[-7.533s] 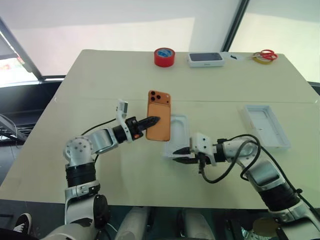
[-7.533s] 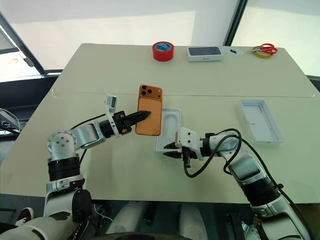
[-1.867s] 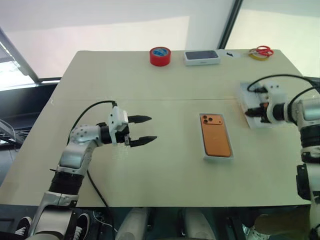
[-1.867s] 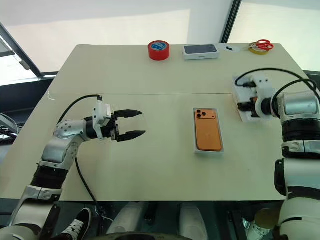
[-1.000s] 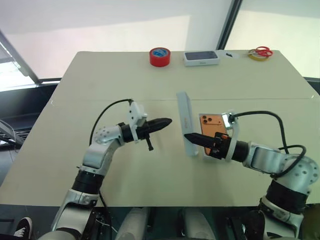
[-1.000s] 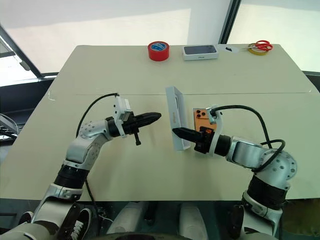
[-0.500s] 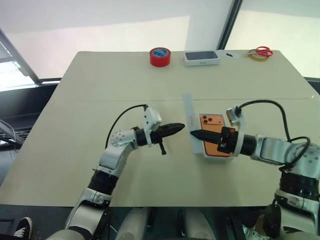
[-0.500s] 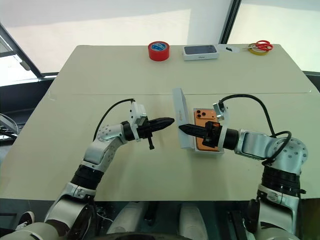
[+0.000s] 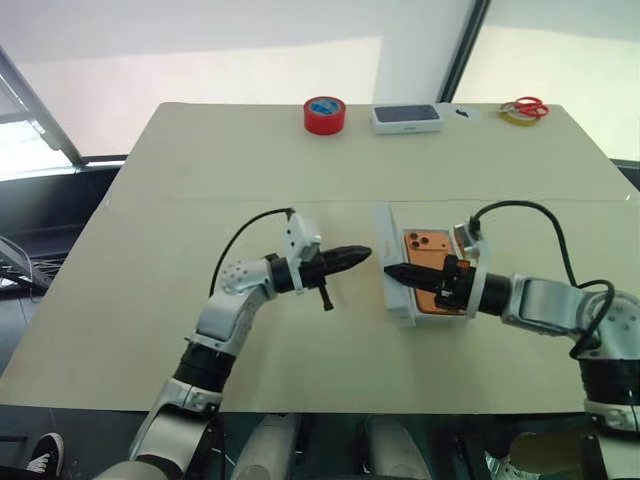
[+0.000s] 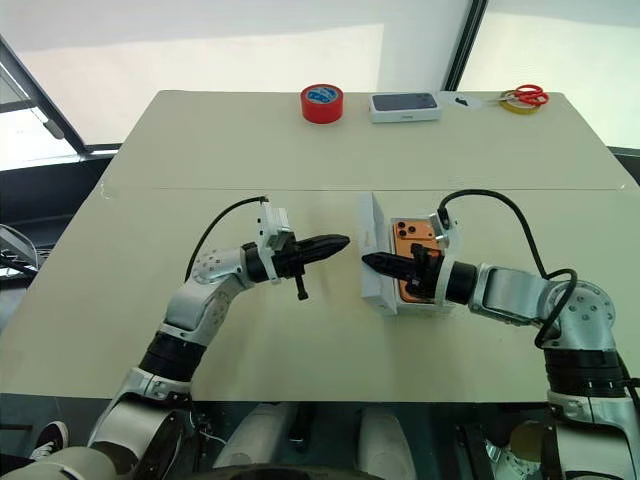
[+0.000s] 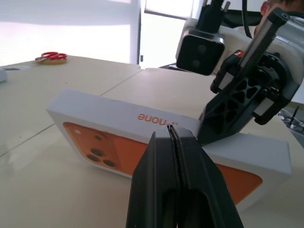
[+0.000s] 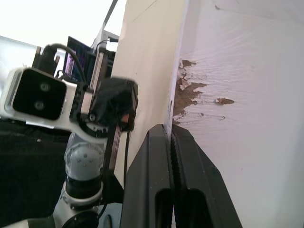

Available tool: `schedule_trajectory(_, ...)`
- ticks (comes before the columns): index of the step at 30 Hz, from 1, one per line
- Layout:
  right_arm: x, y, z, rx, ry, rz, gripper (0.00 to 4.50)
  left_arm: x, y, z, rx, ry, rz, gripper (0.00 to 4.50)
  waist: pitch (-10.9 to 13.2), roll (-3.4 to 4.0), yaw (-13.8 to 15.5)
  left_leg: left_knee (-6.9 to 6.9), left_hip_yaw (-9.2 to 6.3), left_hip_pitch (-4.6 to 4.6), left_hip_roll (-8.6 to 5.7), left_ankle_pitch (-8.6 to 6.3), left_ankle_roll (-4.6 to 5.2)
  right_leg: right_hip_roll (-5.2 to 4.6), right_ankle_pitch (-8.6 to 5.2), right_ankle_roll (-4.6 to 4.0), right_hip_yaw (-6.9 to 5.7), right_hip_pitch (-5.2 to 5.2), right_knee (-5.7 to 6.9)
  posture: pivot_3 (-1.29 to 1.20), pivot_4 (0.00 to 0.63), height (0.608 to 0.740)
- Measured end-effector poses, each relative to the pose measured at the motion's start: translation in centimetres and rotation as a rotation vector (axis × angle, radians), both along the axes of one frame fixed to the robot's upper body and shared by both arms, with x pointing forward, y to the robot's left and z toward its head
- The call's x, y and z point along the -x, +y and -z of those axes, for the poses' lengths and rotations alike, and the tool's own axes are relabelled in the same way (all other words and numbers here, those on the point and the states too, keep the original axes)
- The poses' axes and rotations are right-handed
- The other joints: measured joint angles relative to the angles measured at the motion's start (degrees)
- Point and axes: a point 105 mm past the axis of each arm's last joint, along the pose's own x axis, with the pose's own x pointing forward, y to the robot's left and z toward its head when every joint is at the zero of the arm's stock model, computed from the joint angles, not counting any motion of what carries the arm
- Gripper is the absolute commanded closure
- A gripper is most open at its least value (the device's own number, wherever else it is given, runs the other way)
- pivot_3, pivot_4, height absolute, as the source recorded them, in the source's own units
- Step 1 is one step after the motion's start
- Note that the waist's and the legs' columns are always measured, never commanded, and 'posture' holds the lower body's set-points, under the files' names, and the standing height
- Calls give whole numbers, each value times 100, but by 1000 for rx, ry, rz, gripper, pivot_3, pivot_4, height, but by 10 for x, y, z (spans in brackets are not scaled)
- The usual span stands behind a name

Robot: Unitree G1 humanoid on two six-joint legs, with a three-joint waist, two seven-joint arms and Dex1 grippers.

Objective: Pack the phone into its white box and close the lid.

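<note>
The phone (image 9: 432, 287) lies in the box (image 9: 466, 308) at table centre. The lid (image 9: 392, 264) leans at its nine-o'clock edge, half lowered, pinched by the right gripper (image 9: 392, 271). The left gripper (image 9: 362, 253), closed and empty, waits beside to press.

Bare table (image 9: 180, 200) lies left of the tilted lid (image 9: 392, 268).
</note>
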Motion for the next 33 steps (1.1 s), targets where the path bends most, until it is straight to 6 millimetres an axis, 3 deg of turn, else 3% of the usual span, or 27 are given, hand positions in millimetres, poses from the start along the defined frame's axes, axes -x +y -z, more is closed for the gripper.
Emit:
schedule_trajectory(7, -3, -11, 7, 52, 18, 26, 28, 2, -12, 10, 2, 30, 32, 4500, 1, -1, 16, -1, 1, -5, 3, -1, 1, 0, 0, 1, 0, -1, 1, 0, 150, 740)
schedule_trajectory(16, -9, -22, 13, 123, -14, 46, 28, -7, -21, 13, 20, 30, 26, 4500, 1, -1, 114, 14, 1, -6, 0, -3, 1, -1, 0, 0, 0, 0, -1, 0, 150, 740)
schedule_trajectory(22, -21, -54, -8, 196, -104, 108, 28, -8, -39, 11, 29, 13, 52, 4500, 2, -3, 103, 17, 5, -7, -3, -6, 7, -5, 1, 2, -1, 4, -7, 0, 150, 740)
schedule_trajectory(27, -21, -72, -18, 281, -190, 104, 28, -6, -50, 29, -7, 69, 73, 4500, 4, 0, 97, 11, 5, -33, 0, -5, 7, -4, 11, 20, -2, -8, -2, 0, 150, 740)
schedule_trajectory(33, -34, -99, -30, 467, -373, 171, 28, -7, -79, 27, 4, 85, 111, 4500, 4, -1, 102, 22, 5, -32, -3, -7, 6, -5, 13, 24, -5, -6, -5, 0, 150, 740)
